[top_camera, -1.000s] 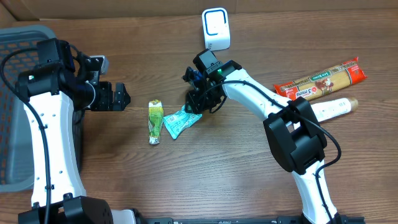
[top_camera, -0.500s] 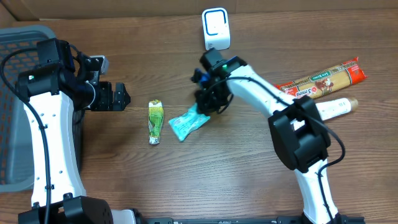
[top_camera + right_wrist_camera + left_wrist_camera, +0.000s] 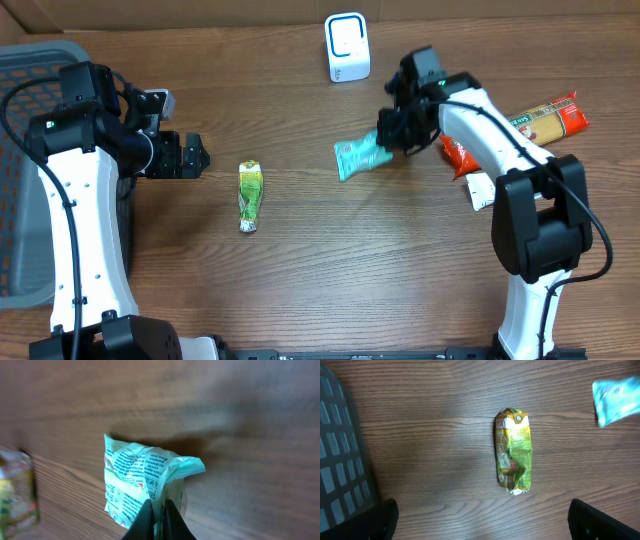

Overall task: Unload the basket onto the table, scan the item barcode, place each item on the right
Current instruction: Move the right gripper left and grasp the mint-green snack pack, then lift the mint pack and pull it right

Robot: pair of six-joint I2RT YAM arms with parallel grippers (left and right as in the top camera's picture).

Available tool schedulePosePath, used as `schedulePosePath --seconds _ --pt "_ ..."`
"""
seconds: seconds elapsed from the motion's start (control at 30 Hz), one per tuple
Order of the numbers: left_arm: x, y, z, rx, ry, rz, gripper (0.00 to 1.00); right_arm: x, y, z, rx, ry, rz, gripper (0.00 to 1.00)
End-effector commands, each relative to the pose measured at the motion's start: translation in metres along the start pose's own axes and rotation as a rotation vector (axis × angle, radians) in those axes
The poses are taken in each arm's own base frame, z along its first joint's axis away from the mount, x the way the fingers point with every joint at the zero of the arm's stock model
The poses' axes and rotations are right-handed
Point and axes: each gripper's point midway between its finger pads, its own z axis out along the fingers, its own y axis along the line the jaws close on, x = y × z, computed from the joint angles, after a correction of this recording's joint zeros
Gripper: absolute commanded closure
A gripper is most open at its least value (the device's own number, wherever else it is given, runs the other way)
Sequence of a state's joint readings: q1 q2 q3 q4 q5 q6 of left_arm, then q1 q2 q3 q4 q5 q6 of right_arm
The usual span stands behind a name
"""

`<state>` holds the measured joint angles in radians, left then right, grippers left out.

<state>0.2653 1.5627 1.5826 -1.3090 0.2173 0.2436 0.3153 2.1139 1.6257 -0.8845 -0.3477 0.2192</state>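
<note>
teal packet (image 3: 360,157) hangs clamped between right jaws.

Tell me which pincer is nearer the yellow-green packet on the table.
Left. The left pincer hangs open to the left of the yellow-green packet; the right pincer, shut on the teal packet, is farther off to its right.

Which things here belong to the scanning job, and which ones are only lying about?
Part of the job:
- teal packet, held off the table by the right end effector
- white scanner

Only lying about:
- green packet
- pasta pack
- grey basket
</note>
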Motion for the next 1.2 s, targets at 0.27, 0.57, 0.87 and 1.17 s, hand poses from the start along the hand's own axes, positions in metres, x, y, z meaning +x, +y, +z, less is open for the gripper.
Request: schedulePosePath --seconds 0.27,0.57,0.87,1.17 --pt "-0.002 -0.004 -0.003 0.013 -0.014 0.027 0.00 0.036 -0.012 0.001 0.069 0.110 -0.072 0.33" --pt "-0.002 -0.004 -0.003 0.013 -0.014 0.027 0.00 0.029 -0.011 -0.007 -0.155 0.088 -0.202 0.28" --pt "-0.002 -0.004 -0.003 0.013 -0.014 0.027 0.00 0.054 -0.001 0.024 -0.173 0.112 -0.300 0.32" --pt "-0.002 -0.004 -0.003 0.013 -0.015 0.027 0.00 0.043 0.007 0.030 -0.180 0.060 -0.266 0.51"
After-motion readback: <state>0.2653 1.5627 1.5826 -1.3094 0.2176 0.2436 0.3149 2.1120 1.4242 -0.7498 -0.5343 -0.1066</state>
